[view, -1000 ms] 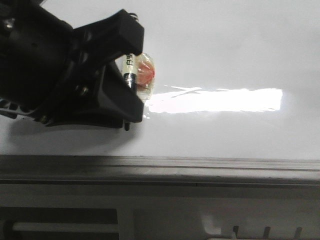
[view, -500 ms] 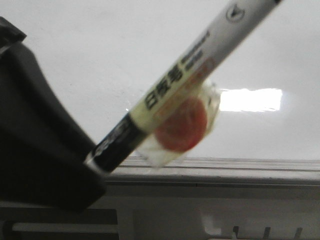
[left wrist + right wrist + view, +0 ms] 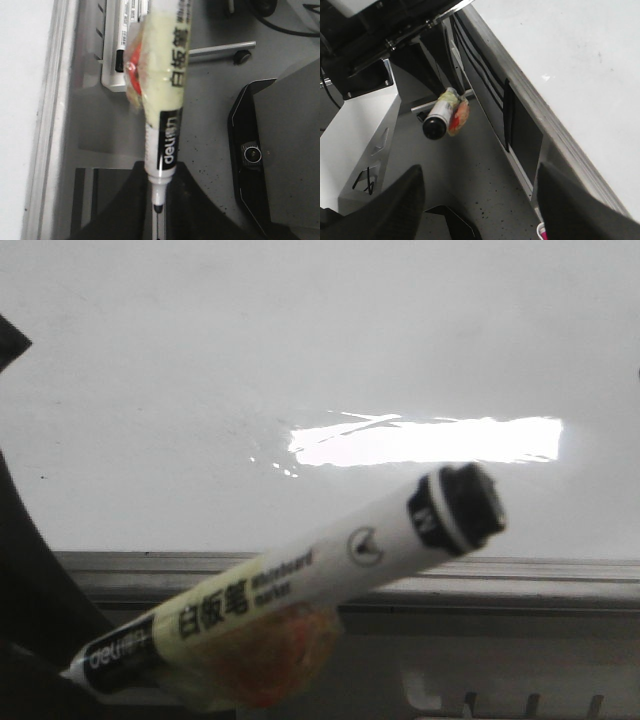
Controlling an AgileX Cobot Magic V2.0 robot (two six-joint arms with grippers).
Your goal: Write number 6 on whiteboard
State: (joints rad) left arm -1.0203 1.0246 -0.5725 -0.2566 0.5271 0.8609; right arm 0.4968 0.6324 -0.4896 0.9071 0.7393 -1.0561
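Note:
The whiteboard (image 3: 200,360) fills the front view, glossy with a strip of glare, edged below by a grey rail (image 3: 560,575). No number 6 shows on it in any view. A black-and-pale-yellow marker pen (image 3: 300,585) lies slanted close to the front camera, its butt end up to the right. A red-orange wad (image 3: 265,655) is taped to its barrel. My left gripper (image 3: 159,200) is shut on the marker (image 3: 162,100), off the board beside the rail (image 3: 55,100). My right gripper (image 3: 480,210) is open and holds nothing, and the marker (image 3: 445,117) hangs ahead of it.
A tray with several spare markers (image 3: 125,45) sits beside the rail. A black housing with a round lens (image 3: 252,152) stands on the grey speckled base. Dark slotted panels (image 3: 507,115) run under the whiteboard's (image 3: 580,65) edge.
My left gripper has pulled back from over the board towards the camera and down, keeping hold of the marker. The marker has tilted lower and now lies across the rail.

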